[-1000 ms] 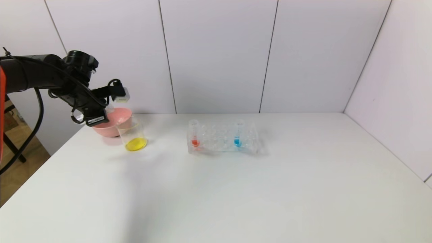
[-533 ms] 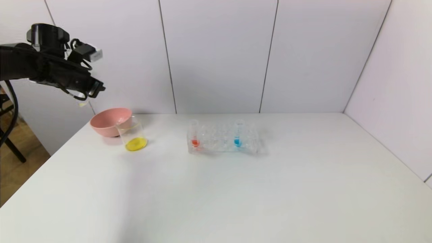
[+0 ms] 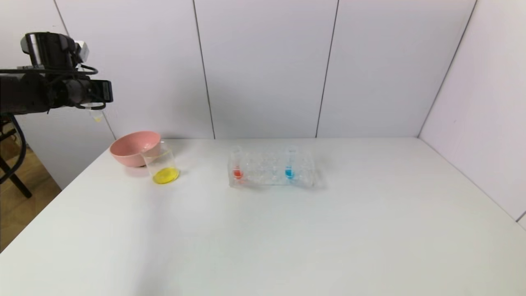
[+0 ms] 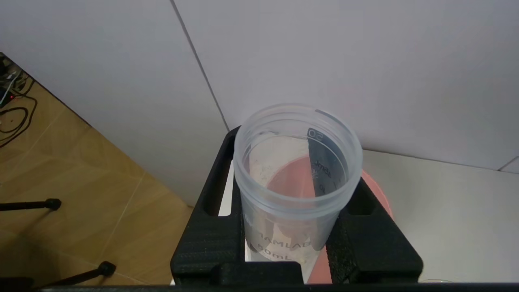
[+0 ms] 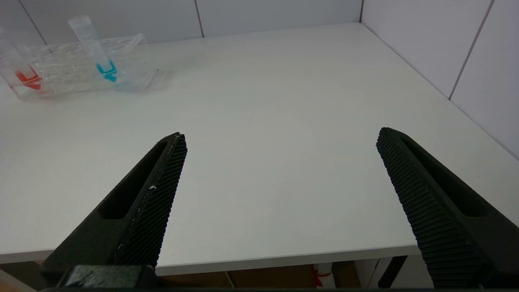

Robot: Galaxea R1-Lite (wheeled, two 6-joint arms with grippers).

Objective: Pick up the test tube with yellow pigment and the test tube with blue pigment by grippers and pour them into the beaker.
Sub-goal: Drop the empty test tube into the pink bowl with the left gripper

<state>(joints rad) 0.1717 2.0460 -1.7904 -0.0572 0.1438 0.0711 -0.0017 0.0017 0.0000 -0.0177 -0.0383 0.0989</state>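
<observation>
white table (image 3: 287, 230): yellow is lying in the beaker (image 3: 161, 167); the emptied test tube with yellow pigment (image 4: 298, 182) is being gripped by the left gripper (image 4: 298, 239) up and left of the pink bowl; the test tube with blue pigment (image 3: 290, 164) is left; the right gripper (image 5: 279, 170) is being held wide open, empty.

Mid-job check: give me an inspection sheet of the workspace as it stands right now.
Surface: white table, no spill seen.
Job's things: beaker stands by the pink bowl, yellow liquid in its bottom. Test tube with yellow pigment is upright in the left gripper, nearly empty. Test tube with blue pigment sits in the clear rack.
Clutter: red-liquid tube at the rack's other end.
Grippers: left gripper raised above the table's left edge, near the bowl, shut on the tube. Right gripper open, low at the table's near edge.
Cables: black cable on the left arm; loose cables on the floor.
Surroundings: white wall panels, wood floor.
</observation>
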